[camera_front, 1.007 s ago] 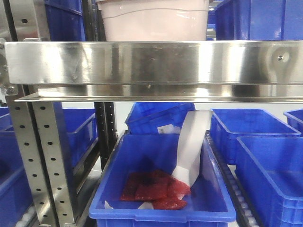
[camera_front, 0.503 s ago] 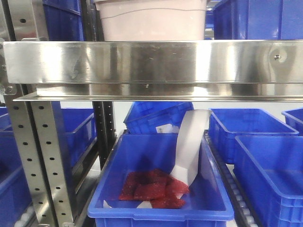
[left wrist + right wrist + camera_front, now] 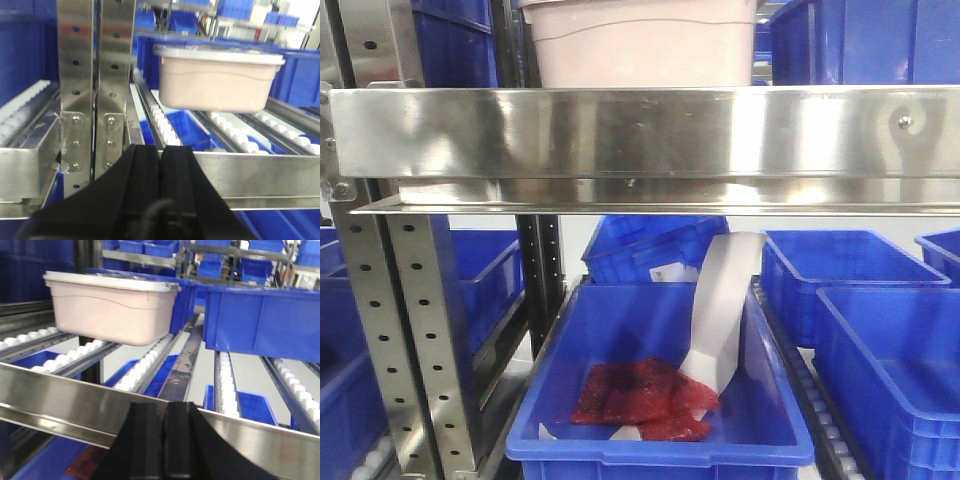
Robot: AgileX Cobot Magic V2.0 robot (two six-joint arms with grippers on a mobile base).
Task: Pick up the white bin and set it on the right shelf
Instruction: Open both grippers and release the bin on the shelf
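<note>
The left gripper is seen with its black fingers pressed together and nothing held between them, poised just short of the shelf's front rail. The right gripper is likewise closed and empty, set just before the same steel rail in its own view. Beyond that rail and above both grippers, the white bin sits on the roller tracks of the steel rack, lidded and upright; from the left gripper it lies ahead and to the right, from the right gripper ahead and to the left. A large blue bin stands just beside it, further right on the same level. Perforated upright posts rise directly ahead of the left gripper. In the front view only the lower part of the tub shows above the broad rail, with an open blue bin holding red packets and a white strip below.

The bin is judged not yet grasped. With both jaws closed, no grip can be taken until they are opened. A reach forward risks the rail or the posts being struck, and the tub, on free rollers, could be pushed away or tipped if contacted unevenly from one side.
</note>
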